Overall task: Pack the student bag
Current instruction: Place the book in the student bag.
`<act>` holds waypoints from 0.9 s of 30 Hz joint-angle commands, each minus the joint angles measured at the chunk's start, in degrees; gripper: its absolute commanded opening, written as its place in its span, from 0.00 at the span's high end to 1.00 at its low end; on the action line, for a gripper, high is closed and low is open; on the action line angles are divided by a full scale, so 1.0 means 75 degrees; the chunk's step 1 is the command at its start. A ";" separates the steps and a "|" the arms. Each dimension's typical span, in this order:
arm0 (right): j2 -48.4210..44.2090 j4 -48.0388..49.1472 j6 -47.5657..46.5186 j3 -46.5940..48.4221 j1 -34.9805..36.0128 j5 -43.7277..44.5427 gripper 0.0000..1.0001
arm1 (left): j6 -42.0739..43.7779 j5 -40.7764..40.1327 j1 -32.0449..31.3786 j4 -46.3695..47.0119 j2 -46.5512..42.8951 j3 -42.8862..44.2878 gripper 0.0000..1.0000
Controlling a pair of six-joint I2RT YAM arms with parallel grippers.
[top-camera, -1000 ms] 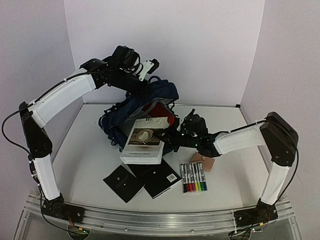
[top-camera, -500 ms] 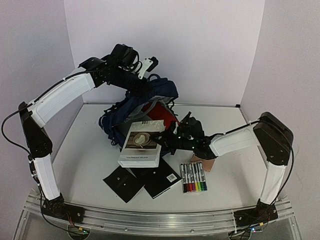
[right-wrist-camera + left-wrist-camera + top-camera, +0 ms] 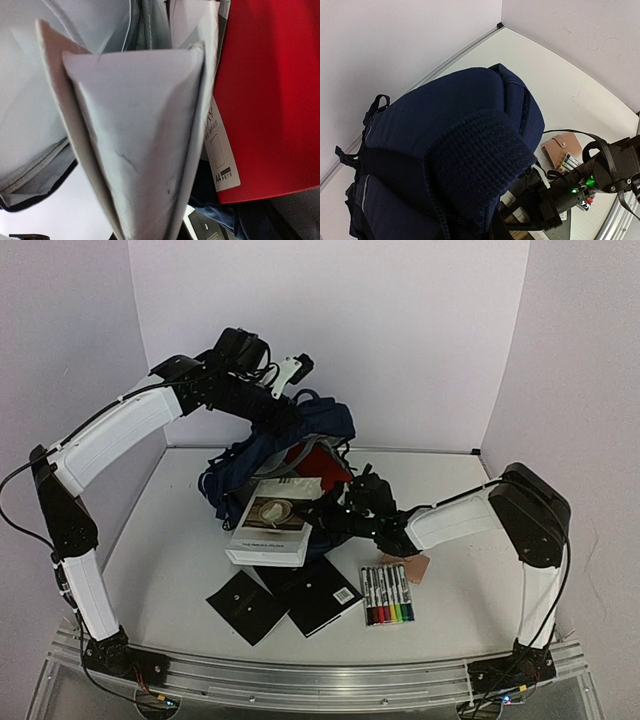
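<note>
the student bag (image 3: 325,427) looks soft and floppy; left hand (image 3: 289,412) pinches its top edge, right hand (image 3: 326,513) clamps a book (image 3: 271,523).

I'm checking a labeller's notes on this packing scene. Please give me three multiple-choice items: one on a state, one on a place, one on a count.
1. The student bag's main compartment is:
A) zipped shut
B) open and empty
C) open, with a red folder in it

2. Where does the brown wallet lie?
A) inside the bag
B) on the table, right by the marker set
C) on top of the bag

3. How many black notebooks lie on the table?
A) one
B) two
C) four

Answers:
1 C: the red folder shows in the bag's gaping mouth.
2 B: the wallet sits on the table at the markers' far right corner.
3 B: two lie side by side near the front edge.
</note>
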 commanded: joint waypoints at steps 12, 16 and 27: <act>0.1109 -0.0700 0.1188 0.1119 -0.0217 0.1991 1.00 | -0.0174 0.1220 -0.0126 0.1647 -0.1568 0.0012 1.00; 0.1346 -0.0703 0.1314 0.1462 -0.0307 0.2240 1.00 | -0.0156 0.1279 -0.0123 0.1587 -0.1624 0.0017 1.00; 0.1546 -0.0856 0.1506 0.1816 -0.0429 0.3400 1.00 | -0.0231 0.0920 -0.0124 0.1621 -0.1724 0.0001 1.00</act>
